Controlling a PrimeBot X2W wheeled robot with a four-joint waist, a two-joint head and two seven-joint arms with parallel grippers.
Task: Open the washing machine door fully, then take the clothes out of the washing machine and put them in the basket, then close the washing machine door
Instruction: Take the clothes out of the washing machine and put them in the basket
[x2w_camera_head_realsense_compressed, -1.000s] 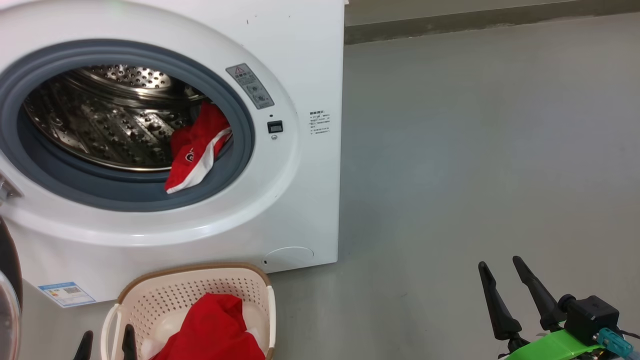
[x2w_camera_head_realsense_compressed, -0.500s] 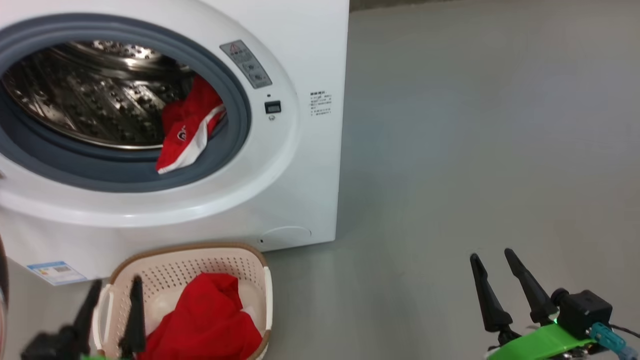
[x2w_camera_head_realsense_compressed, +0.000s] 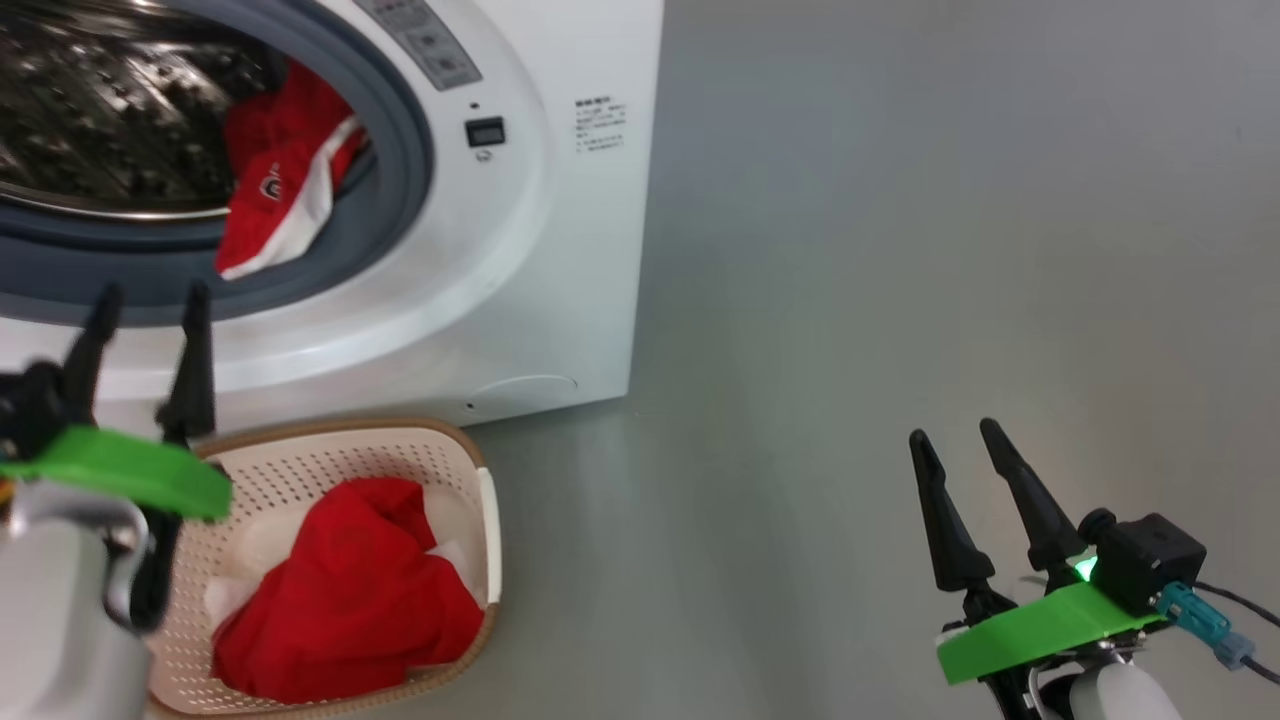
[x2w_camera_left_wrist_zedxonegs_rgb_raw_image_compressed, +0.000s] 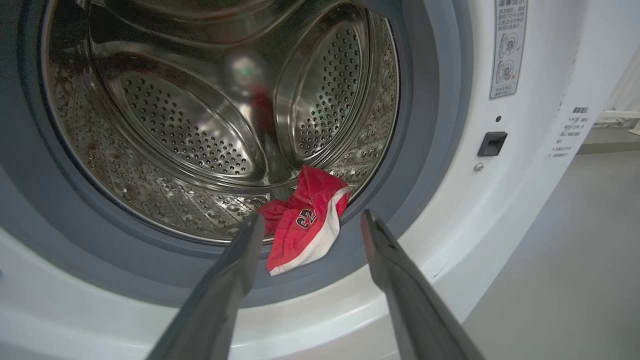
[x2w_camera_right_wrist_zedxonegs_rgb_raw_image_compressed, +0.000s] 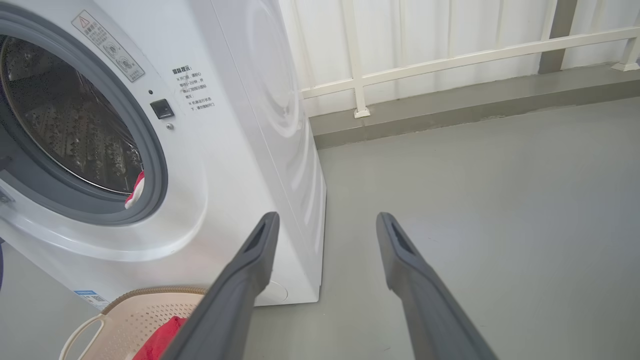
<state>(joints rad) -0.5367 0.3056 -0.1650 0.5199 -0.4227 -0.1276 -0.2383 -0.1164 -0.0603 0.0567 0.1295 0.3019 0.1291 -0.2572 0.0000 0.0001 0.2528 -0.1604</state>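
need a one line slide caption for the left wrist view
Open left gripper lined up on a red garment hanging from the drum over the grey gasket of the washing machine.

The basket (x2w_camera_head_realsense_compressed: 330, 465) sits before the washing machine (x2w_camera_head_realsense_compressed: 560, 260), clothes (x2w_camera_head_realsense_compressed: 350, 590) in both.

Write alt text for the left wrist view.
The open left gripper points at a red garment with white trim hanging over the lip of the washing machine's steel drum onto the grey gasket. The grey floor shows at lower right.
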